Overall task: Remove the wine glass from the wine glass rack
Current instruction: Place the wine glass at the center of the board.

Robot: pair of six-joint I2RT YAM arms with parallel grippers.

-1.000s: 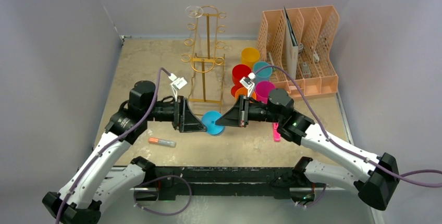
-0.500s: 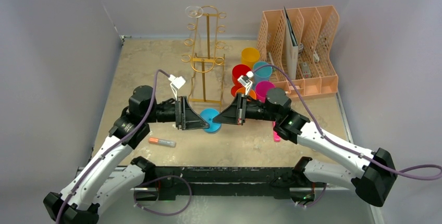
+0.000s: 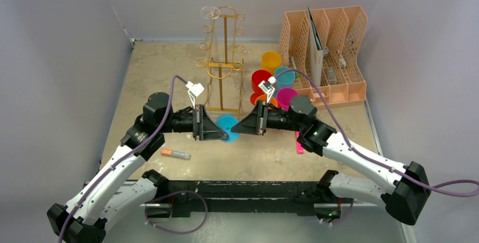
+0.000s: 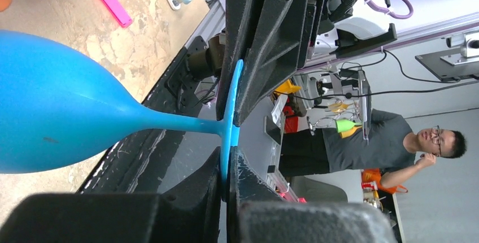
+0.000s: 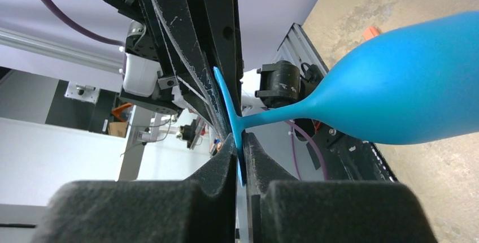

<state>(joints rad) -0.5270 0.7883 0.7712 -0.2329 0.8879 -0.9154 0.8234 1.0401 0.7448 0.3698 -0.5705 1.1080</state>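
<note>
**Both my hands pinch the foot of a blue glass at mid-table**

My left gripper (image 4: 227,181) is pressed together on the thin round foot of the blue wine glass (image 4: 62,107), gripping the disc at its rim. My right gripper (image 5: 240,164) pinches the same foot at the opposite rim, so the two sets of fingertips meet edge to edge across the disc. The glass is upside down, with its stem running out from between my fingers to the bowl. I cannot tell whether the bowl touches the table (image 3: 158,73).

From above, both grippers point at each other in the middle of the table, a little toward the near edge, with the blue foot showing just beyond their tips.

Past them, near the middle of the far edge, stands the gold wine glass rack (image 3: 225,56). A clear wine glass (image 3: 210,14) hangs upside down from its top left hook.

Just right of the rack sits a cluster of coloured cups (image 3: 261,79). The peach file organiser (image 3: 330,45) fills the far right corner.

A pink object (image 3: 298,144) lies near my right forearm, and an orange-capped tube (image 3: 175,153) lies toward the near left.
</note>
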